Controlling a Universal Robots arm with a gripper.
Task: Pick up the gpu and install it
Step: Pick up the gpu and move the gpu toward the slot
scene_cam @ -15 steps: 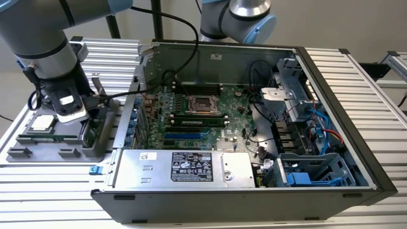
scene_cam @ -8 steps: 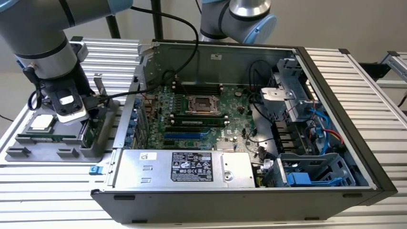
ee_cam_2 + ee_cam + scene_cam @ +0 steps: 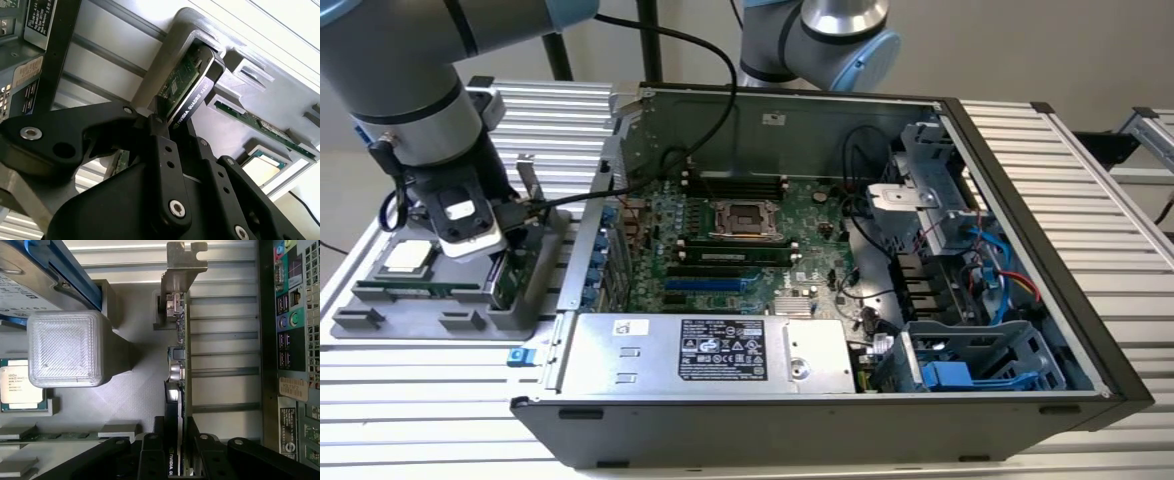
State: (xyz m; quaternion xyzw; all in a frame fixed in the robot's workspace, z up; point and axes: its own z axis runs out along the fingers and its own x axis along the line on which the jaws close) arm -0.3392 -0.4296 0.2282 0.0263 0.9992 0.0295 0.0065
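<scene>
The black two-fingered gripper (image 3: 176, 442) is clenched on the thin green circuit-board gpu with silver end bracket (image 3: 177, 360), which stands edge-on in its grey plastic holder (image 3: 135, 395); a tilted lift could jam the card in its slot; the narrow hold may slip.

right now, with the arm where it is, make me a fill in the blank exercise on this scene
1. The gripper grips the gpu near its ___, not by its silver bracket.
2. In the exterior view the gray tray lies at the view's ___ of the computer case.
3. The gpu stands on edge in the ___, not on the motherboard.
4. The computer case's side is ___.
Missing words: middle; left; tray; open.
</scene>
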